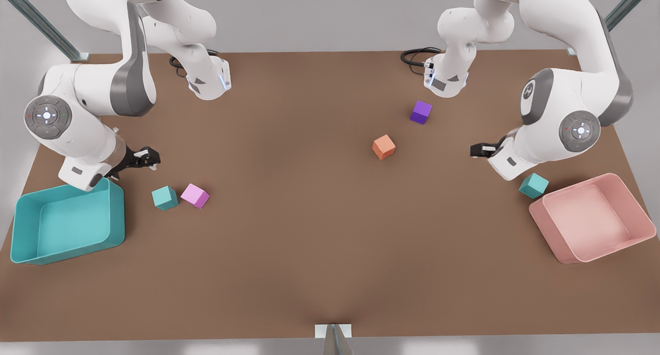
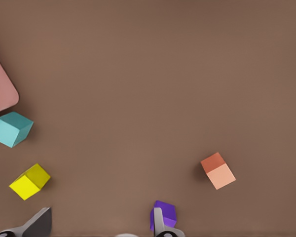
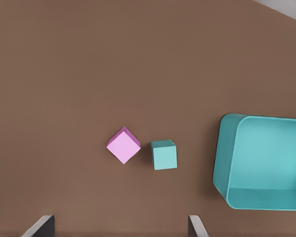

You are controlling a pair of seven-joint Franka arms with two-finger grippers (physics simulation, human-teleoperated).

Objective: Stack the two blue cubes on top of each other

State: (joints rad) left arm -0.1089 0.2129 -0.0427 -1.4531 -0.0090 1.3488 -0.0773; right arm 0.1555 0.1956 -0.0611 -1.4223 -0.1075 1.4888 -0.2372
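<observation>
Brown tabletop (image 1: 319, 231) carries everything. Right gripper (image 1: 147, 158) hovers spread wide, high up and short of one teal cube (image 1: 164, 197) beside a pink cube (image 1: 195, 195) and teal bin (image 1: 67, 223). Left gripper (image 1: 482, 149), also wide, hangs near the other teal cube (image 1: 533, 185) by the pink bin (image 1: 590, 218).

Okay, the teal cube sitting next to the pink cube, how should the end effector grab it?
Come straight down on the teal cube and pinch two opposite side faces; it sits flat on the table. Probably the pair not facing the pink cube, which lies close beside it. The open right end effector hangs nearest; the left end effector is across the table.
</observation>
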